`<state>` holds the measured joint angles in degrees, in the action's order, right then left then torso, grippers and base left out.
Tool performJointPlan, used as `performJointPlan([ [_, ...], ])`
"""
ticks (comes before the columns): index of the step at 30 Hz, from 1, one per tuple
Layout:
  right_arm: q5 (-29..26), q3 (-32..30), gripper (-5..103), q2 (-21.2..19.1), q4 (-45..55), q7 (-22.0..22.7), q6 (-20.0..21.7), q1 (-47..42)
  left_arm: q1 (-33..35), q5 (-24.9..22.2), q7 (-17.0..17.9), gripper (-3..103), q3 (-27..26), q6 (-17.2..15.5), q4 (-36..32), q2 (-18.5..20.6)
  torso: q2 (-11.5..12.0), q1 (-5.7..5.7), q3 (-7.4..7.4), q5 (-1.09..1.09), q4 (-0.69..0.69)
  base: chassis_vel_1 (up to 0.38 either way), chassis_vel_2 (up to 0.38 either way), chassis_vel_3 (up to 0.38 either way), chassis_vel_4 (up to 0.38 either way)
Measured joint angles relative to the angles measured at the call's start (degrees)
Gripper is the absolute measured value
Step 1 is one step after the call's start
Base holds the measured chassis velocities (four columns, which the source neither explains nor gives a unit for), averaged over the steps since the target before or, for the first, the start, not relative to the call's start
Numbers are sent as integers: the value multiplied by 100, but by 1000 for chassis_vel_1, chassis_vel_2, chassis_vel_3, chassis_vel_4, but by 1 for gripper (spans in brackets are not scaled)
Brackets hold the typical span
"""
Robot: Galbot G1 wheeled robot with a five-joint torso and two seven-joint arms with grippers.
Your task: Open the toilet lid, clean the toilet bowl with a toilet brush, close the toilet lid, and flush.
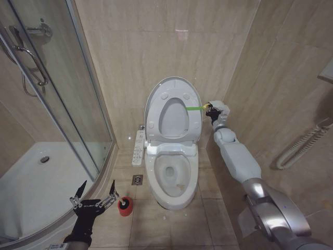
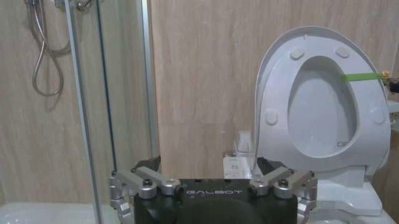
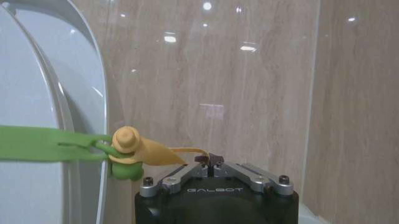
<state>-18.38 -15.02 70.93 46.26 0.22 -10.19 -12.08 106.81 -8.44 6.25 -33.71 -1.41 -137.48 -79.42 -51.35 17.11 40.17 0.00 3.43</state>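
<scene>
Holding the toilet lid (image 1: 173,109) upright against the wall was what the right end effector (image 1: 212,110) was doing: its fingers were pinched shut on a small yellow tab, joined to the yellow-green strap (image 1: 193,108) that ran across the lid's edge. From the right wrist view I saw the tab (image 3: 146,151) leading from the strap's end to between the closed fingertips, with the strap (image 3: 50,143) pulled fairly level. The lid and the seat ring stood raised together, and the toilet bowl (image 1: 171,174) lay open below them.

My left end effector (image 1: 94,199) hung low near the floor with its fingers spread wide, gripping nothing, just beside the round red holder (image 1: 125,206). I could make out the light handle of the toilet brush in that holder but not the brush head.

To finish this step well, I judged the lid had to lean past its balance point before the tab was let go, or it could drop back. Releasing should be gentle, with the strap slack first. The left end effector would need to line up squarely over the brush, since the holder looked light enough to tip.
</scene>
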Motion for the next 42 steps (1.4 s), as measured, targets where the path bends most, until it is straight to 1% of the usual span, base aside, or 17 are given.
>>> performJointPlan([
  [5,83,36,1,76,-286,-34,-46,225,0,0,0,100,0,0,0,0,0,0,0,0,0,0,0,0,0],
  [14,96,79,1,62,-258,-31,-58,222,0,0,0,100,0,0,0,0,0,0,-1,0,0,0,0,0,0],
  [18,32,103,1,-31,-59,-17,-53,97,0,0,0,100,0,0,0,0,0,0,0,0,0,0,0,0,0],
  [21,-95,122,1,-234,239,-4,-26,-109,0,0,0,100,0,0,0,0,-1,0,-1,0,1,0,0,0,0],
  [30,-340,188,1,-531,832,118,112,-478,0,0,0,100,0,0,0,0,-1,0,-1,1,0,0,0,0,0],
  [31,-369,188,11,-569,917,139,132,-546,0,0,0,100,0,0,0,0,-1,0,-1,1,2,0,0,0,0],
  [37,-433,175,11,-685,1235,164,171,-851,0,0,0,100,0,0,0,0,-1,0,-1,0,0,0,0,0,0],
  [38,-448,174,37,-704,1331,172,190,-924,0,0,0,100,0,0,0,0,-1,0,-1,0,1,0,0,0,0],
  [42,-482,172,37,-735,1538,198,225,-1086,0,0,0,100,0,0,0,0,-1,-1,-1,0,0,0,0,0,0],
])
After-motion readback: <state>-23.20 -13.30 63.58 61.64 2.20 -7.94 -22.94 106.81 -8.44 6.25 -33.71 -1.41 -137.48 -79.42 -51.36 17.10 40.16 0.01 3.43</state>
